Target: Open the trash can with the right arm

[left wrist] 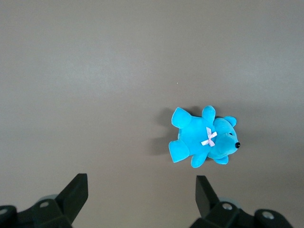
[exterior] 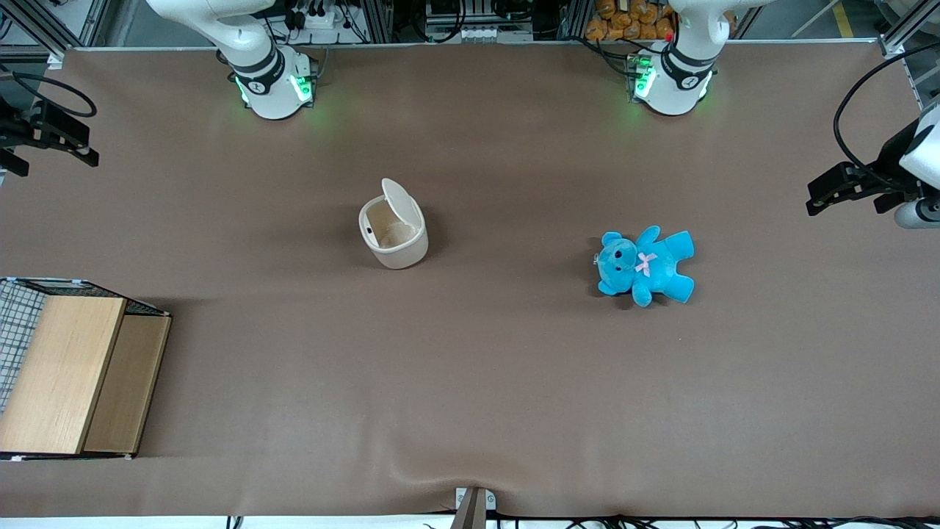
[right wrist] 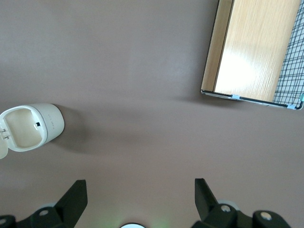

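You are holding the black two-finger gripper (right wrist: 137,202) released, fingers spread, high at the working arm's end. The small cream-white plastic trash can (exterior: 394,234) is sitting mid-table, lid already flipped up. Risk: returning carelessly, you could knock the light bin over.

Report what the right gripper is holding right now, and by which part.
Nothing. The right gripper is open and empty, up over bare table toward the working arm's end, apart from the trash can, whose lid already stands flipped up.
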`<move>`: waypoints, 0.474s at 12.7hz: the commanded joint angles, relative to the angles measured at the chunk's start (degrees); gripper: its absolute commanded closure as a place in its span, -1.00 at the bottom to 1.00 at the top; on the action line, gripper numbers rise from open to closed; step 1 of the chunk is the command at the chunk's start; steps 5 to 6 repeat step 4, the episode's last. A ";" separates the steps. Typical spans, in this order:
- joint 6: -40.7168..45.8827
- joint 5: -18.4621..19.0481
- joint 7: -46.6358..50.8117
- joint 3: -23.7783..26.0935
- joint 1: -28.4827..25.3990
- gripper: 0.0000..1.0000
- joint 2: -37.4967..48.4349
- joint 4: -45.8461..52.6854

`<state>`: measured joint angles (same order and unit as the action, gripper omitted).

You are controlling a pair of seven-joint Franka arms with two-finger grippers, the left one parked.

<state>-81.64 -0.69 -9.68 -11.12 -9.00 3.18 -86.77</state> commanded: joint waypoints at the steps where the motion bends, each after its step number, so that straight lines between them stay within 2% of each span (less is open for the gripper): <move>1: 0.43 -0.72 0.71 -0.31 0.29 -1.00 0.34 0.73; 6: 0.42 -0.54 0.71 -0.22 0.30 -1.00 0.16 0.82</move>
